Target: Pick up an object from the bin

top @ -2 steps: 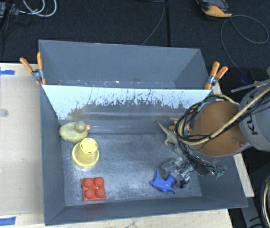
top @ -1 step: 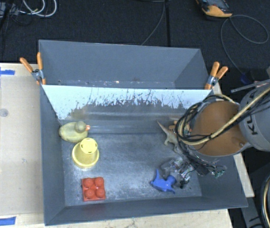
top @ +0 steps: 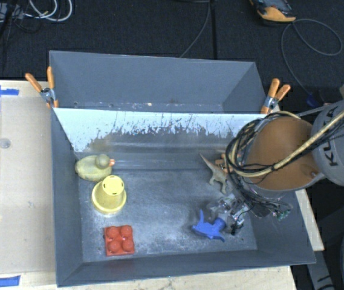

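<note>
My gripper is low over the bin's floor at the front right, under the arm's orange cover. A small blue toy lies on the floor just to its left and touches or nearly touches the gripper's tip. Whether the gripper has hold of it cannot be made out. A tan star-shaped thing lies just behind the gripper, partly hidden by the cables.
At the left of the bin lie a pale yellow-green duck, a yellow cup in front of it, and a red block with round studs near the front wall. The arm and its cables cover the right wall.
</note>
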`<act>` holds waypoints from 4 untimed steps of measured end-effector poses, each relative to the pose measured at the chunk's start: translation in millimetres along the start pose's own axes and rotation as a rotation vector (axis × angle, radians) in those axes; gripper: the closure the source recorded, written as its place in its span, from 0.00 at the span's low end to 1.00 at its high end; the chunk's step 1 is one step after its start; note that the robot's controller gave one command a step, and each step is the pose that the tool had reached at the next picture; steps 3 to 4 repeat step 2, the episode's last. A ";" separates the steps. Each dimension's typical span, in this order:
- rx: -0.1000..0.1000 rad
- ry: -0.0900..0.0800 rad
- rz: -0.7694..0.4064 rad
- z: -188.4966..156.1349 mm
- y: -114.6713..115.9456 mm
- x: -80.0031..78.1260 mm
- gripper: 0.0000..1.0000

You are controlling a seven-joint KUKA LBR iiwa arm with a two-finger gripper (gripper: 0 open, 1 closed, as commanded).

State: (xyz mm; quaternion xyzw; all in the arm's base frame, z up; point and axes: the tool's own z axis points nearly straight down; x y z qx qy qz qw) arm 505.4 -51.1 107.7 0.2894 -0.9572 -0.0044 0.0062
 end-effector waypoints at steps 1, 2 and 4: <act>0.000 -0.001 0.012 -51.8 -1.3 -0.5 1.00; -0.002 0.001 0.026 -120.0 -3.8 0.5 1.00; -0.002 0.001 0.026 -120.0 -3.8 0.5 1.00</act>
